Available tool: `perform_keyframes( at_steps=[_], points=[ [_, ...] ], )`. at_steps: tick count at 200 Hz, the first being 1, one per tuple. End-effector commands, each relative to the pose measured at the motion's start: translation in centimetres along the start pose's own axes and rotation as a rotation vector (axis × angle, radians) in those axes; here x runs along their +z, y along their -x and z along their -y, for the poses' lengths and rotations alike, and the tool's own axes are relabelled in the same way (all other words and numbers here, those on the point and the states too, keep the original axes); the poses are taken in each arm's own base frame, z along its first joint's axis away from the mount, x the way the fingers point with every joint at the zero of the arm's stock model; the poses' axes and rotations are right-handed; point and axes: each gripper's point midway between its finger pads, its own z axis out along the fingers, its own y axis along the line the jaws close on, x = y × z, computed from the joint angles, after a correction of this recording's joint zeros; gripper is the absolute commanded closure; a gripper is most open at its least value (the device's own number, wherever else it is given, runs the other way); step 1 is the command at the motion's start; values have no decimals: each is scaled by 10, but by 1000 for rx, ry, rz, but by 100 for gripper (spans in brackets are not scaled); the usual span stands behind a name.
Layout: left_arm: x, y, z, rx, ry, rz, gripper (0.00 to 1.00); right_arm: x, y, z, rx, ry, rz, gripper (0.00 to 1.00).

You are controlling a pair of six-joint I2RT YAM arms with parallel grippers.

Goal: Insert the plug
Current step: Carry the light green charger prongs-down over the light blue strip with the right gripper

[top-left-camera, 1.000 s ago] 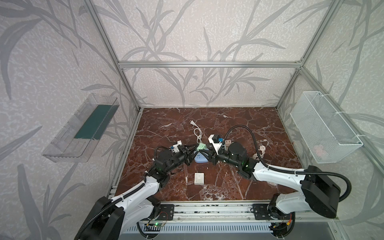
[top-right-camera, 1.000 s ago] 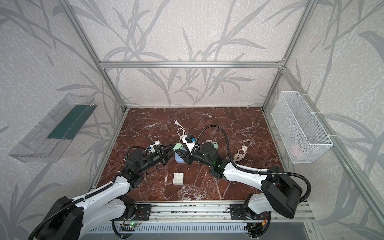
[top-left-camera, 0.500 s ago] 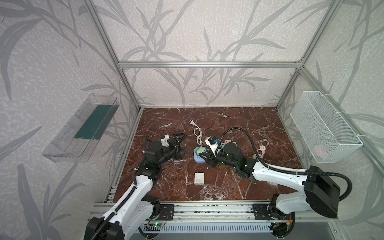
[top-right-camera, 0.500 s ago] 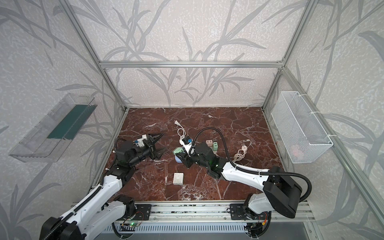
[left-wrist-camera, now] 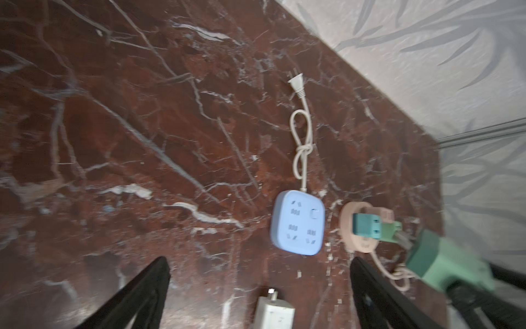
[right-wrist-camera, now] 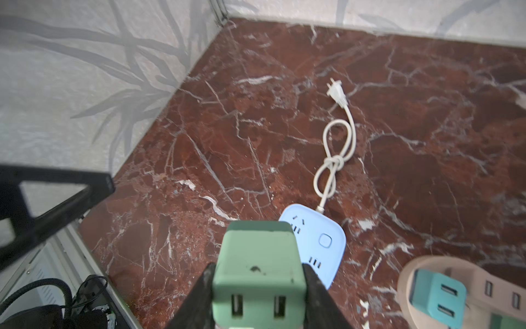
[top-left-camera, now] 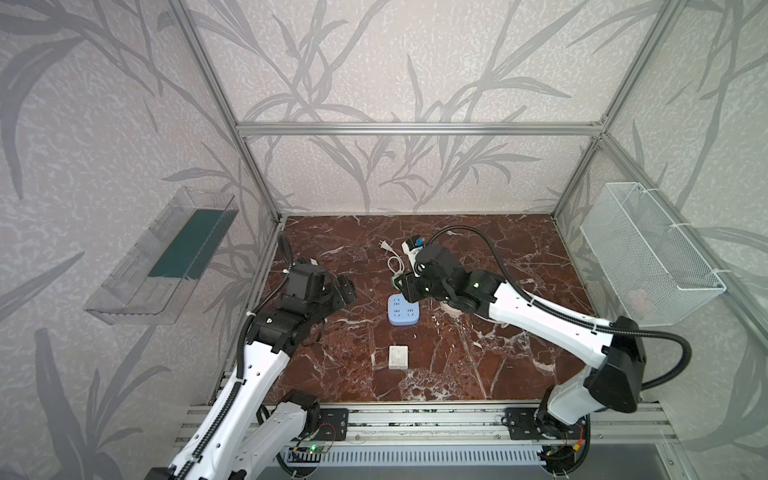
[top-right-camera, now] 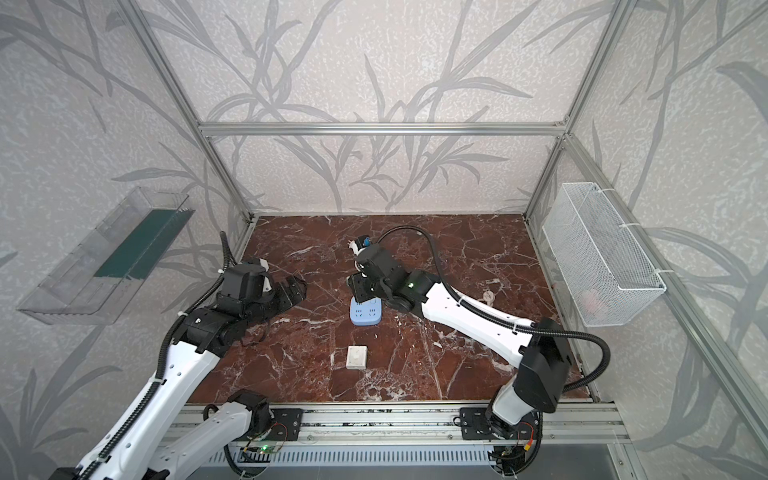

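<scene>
My right gripper is shut on a green plug, its fingers pressed against both sides and its two USB slots facing the wrist camera. It hangs just over the far edge of the blue square socket block, which lies flat on the marble floor with its slots facing up. In both top views the right gripper hides the plug. My left gripper stands open and empty, well to the left of the socket block.
A white knotted cord runs from the socket block to the back. A pink round socket holding a teal adaptor sits right of the block. A white charger lies nearer the front. A wire basket hangs on the right wall, a clear shelf on the left.
My left gripper has opened and pulled back to the left, away from the socket block. My right gripper stays shut on the green plug and has shifted slightly toward the back.
</scene>
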Motion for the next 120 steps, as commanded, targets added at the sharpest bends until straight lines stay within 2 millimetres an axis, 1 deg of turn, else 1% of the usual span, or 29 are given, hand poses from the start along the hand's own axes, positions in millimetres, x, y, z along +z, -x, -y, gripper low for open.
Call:
perform_keyframes(
  at_steps=[1, 17, 38, 52, 80, 104, 120],
  points=[
    [-6, -13, -37, 180, 207, 32, 6, 5, -29, 30, 53, -190, -176, 100],
    [1, -30, -34, 225, 196, 14, 6, 15, -27, 27, 62, -195, -201, 100],
    [13, -55, -32, 222, 136, -23, 7, 31, -30, 22, 85, -187, -220, 100],
    [16, -65, -35, 200, 107, -36, 7, 43, -35, 26, 111, -209, -239, 100],
    [19, -79, -32, 181, 31, -49, 7, 62, -46, 32, 196, -230, -277, 100],
    [23, -84, -28, 174, -18, -49, 8, 76, -52, 34, 226, -226, -321, 100],
    [23, -86, -24, 176, -43, -54, 8, 81, -57, 36, 242, -242, -362, 100]
  ],
)
